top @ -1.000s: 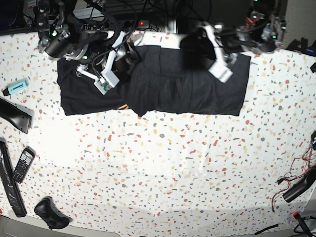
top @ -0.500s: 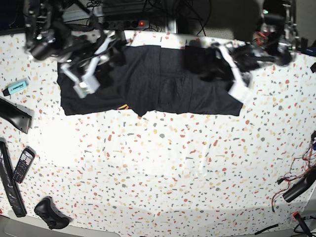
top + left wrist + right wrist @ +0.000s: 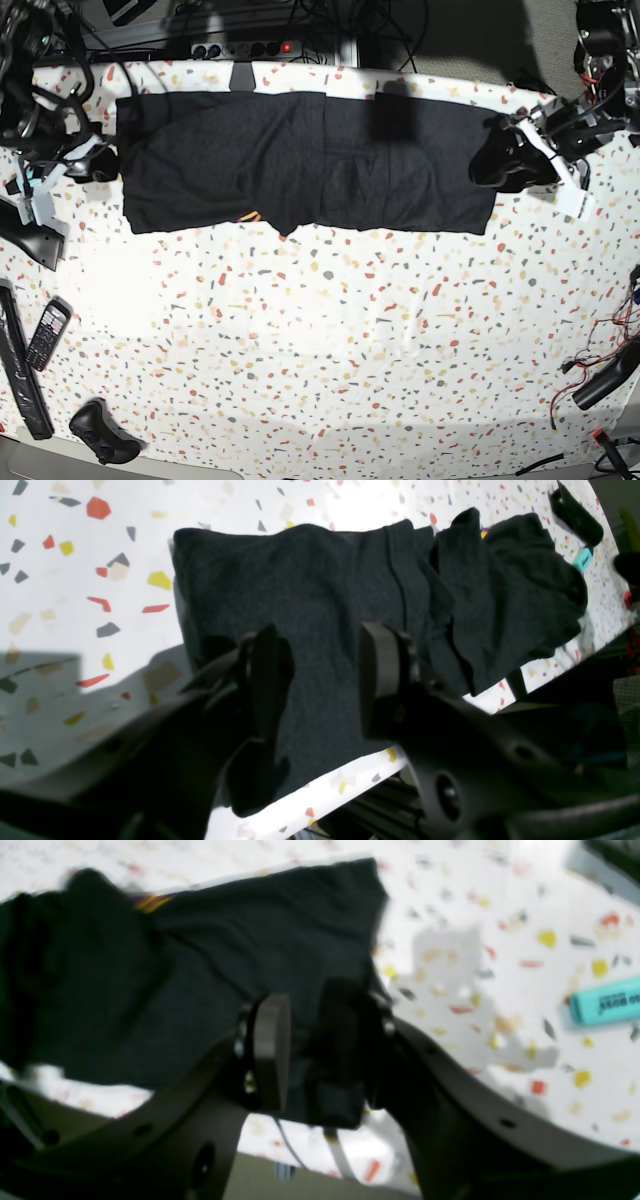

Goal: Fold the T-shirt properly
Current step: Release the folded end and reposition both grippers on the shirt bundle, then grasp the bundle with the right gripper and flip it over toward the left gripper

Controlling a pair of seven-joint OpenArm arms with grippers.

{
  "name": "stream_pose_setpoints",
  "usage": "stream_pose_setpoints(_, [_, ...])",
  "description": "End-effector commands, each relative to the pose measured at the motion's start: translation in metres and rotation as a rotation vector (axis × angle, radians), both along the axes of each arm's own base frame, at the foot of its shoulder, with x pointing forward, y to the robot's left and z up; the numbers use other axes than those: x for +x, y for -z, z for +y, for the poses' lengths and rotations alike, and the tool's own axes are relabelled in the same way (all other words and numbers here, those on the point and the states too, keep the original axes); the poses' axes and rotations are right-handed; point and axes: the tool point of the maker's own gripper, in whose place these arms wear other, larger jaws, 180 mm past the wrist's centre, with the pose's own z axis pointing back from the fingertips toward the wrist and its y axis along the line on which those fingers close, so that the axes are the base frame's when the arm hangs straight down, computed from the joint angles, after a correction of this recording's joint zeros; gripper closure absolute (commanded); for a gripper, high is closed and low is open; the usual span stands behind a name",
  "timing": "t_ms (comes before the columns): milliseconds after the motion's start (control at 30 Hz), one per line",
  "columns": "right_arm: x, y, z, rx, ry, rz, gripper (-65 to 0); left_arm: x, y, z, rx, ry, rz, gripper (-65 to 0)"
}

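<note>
The T-shirt (image 3: pixel 305 165) lies as a wide, shallow black band across the far part of the speckled table (image 3: pixel 330 340), already folded lengthwise, with a sliver of coloured print peeking out at its near edge. The left gripper (image 3: pixel 320 675) hangs over one short end of the band; its fingers stand well apart with only cloth visible beneath the gap, holding nothing. The right gripper (image 3: pixel 305 1050) sits at the opposite short end near a turquoise marker (image 3: pixel 605 1001); its fingers are parted by a narrower gap and appear empty, though that view is blurred. In the base view both arms sit at the outer ends of the shirt, apparently clear of it. Judgement: the next fold likely starts with the right gripper alone pinching its end. Risks: a finger could catch only the top layer, so the stacked layers slide apart and the earlier fold opens. The rumpled end seen in the left wrist view could bunch further if dragged. An uneven lift would skew the edges.
</note>
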Motion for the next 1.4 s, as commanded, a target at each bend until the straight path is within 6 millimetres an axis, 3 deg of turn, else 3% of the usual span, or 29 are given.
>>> stream_pose_setpoints(0, [0.012, -0.01, -0.011, -0.002, 0.007, -0.034, -22.7, 0.006, -0.013, 0.0, -0.011, 0.005, -0.051, -25.3])
stream_pose_setpoints(167, [0.035, -0.005, -0.045, 0.106, 0.092, -0.022, -22.7, 0.006, -0.013, 0.0, -0.011, 0.004, -0.052, -25.3])
stream_pose_setpoints(300, [0.035, 0.013, -0.06, 0.144, 0.118, 0.051, -22.7, 0.006, -0.013, 0.0, -0.012, 0.004, -0.052, -25.4])
stream_pose_setpoints(567, [0.016, 0.064, -0.016, 0.218, -0.033, 0.233, -22.7, 0.007, -0.012, 0.002, 0.0, 0.0, -0.053, -25.3])
stream_pose_setpoints(1067, [0.014, 0.091, 0.047, 0.332, -0.085, 0.276, -22.0, 0.008, -0.008, 0.006, 0.039, -0.01, -0.054, -25.4])
stream_pose_setpoints(1167, [0.014, 0.092, 0.053, 0.346, -0.09, 0.274, -16.7, 0.008, -0.008, 0.006, 0.04, -0.01, -0.054, -25.4])
stream_pose_setpoints(1300, [0.015, 0.092, 0.054, 0.347, -0.093, 0.27, -1.4, 0.008, -0.008, 0.006, 0.04, -0.01, -0.054, -25.4])
stream_pose_setpoints(1367, [0.016, 0.092, 0.054, 0.348, -0.092, 0.263, 0.0, 0.008, -0.008, 0.006, 0.04, -0.01, -0.054, -25.4])
